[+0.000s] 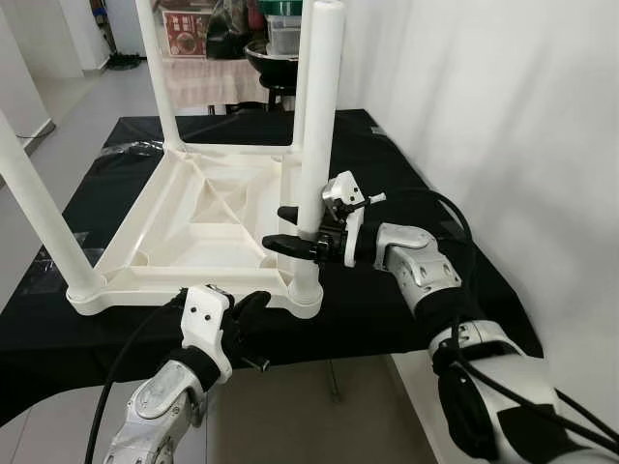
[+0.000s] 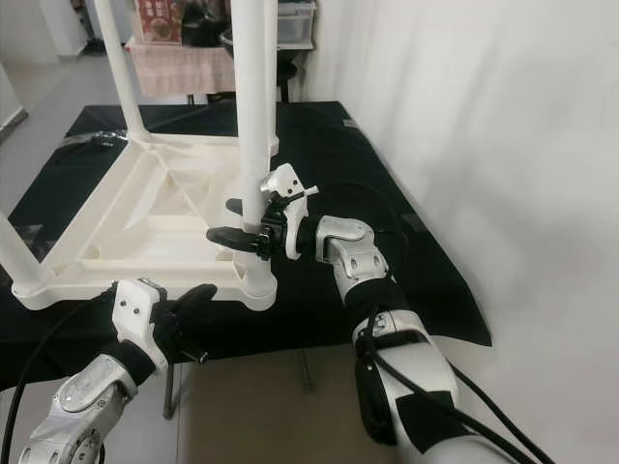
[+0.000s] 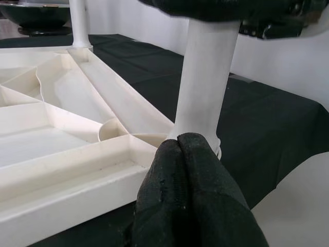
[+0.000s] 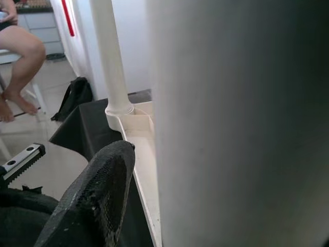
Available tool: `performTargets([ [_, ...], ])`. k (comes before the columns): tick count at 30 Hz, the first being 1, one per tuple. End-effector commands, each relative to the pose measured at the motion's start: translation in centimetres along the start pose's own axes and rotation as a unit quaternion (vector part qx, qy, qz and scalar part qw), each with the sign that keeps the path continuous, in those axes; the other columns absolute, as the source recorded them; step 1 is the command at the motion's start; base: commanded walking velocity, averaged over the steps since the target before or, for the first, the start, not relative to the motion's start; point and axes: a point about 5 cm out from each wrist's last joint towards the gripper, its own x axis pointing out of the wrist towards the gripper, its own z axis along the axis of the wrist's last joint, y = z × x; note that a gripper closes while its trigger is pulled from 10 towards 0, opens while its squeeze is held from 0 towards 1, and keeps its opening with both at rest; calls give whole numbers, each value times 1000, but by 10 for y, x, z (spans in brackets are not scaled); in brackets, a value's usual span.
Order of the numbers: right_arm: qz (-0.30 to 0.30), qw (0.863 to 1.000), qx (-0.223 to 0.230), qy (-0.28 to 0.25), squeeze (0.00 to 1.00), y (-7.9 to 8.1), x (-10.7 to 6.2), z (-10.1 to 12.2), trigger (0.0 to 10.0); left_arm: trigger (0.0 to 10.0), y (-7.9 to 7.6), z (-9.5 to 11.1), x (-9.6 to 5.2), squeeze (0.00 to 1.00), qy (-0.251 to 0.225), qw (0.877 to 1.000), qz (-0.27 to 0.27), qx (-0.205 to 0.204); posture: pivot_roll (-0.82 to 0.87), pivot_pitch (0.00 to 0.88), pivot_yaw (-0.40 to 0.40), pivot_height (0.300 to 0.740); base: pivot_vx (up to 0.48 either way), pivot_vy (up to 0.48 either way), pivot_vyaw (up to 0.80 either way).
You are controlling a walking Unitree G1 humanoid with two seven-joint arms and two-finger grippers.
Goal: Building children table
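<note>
On my screens the white plastic children's table [image 1: 203,227] lies upside down on the black cloth-covered work surface [image 1: 406,290], its ribbed underside facing up and 4 round white legs standing upright from the corners. Going from the left: the near-left leg [image 1: 44,217] leans out of frame, and the far-left leg [image 1: 160,72] rises behind it. My left gripper [image 1: 250,324] sits low at the table's near edge, just below the frame rim; in the left wrist view its 2 black fingers [image 3: 193,200] are pressed together, holding nothing, with the tips right at the base socket of the near-right leg [image 1: 314,145]. Further right, my right gripper [image 1: 290,230] has 1 finger on each side of that same leg, partway up; I read it as clamped on the leg. The right wrist view shows a seated person's bare leg [image 4: 20,62] in the background.
</note>
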Motion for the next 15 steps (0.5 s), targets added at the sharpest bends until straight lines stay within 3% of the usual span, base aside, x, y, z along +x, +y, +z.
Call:
performTargets([
  [1, 15, 1000, -5, -3, 0, -1, 0, 6, 10000, 10000, -3, -2, 0, 0, 4, 1000, -1, 4, 89, 0, -82, 740, 0, 0, 0],
  [2, 24, 1000, 0, -6, 0, -1, -1, 7, 10000, 10000, -3, -1, -1, 0, 5, 1000, -1, 4, 90, 0, -82, 740, 0, 0, 0],
  [3, 39, 999, 10, -12, 0, -1, -3, 8, 2941, 10000, -3, -1, -1, 0, 5, 1000, -1, 4, 86, 0, -81, 740, 0, 0, 0],
  [4, 49, 999, 17, -16, 0, 0, -4, 9, 2941, 10000, -3, -1, -1, 0, 5, 1000, -1, 3, 86, 0, -81, 740, 0, 0, 0],
  [5, 55, 998, 22, -17, 0, 0, -5, 8, 0, 10000, -3, -1, -1, 0, 5, 1000, -1, 3, 84, 0, -80, 740, 0, 0, 0],
  [11, 71, 997, 27, -17, 0, -2, -10, 5, 0, 10000, -4, -2, -1, 0, 5, 1000, -4, 1, 82, 0, -77, 740, 0, 0, 0],
  [15, 25, 999, 17, -19, 0, -5, -10, -1, 0, 10000, -4, -1, -1, 0, 5, 1000, -4, 0, 72, 0, -73, 740, 0, 0, 0],
])
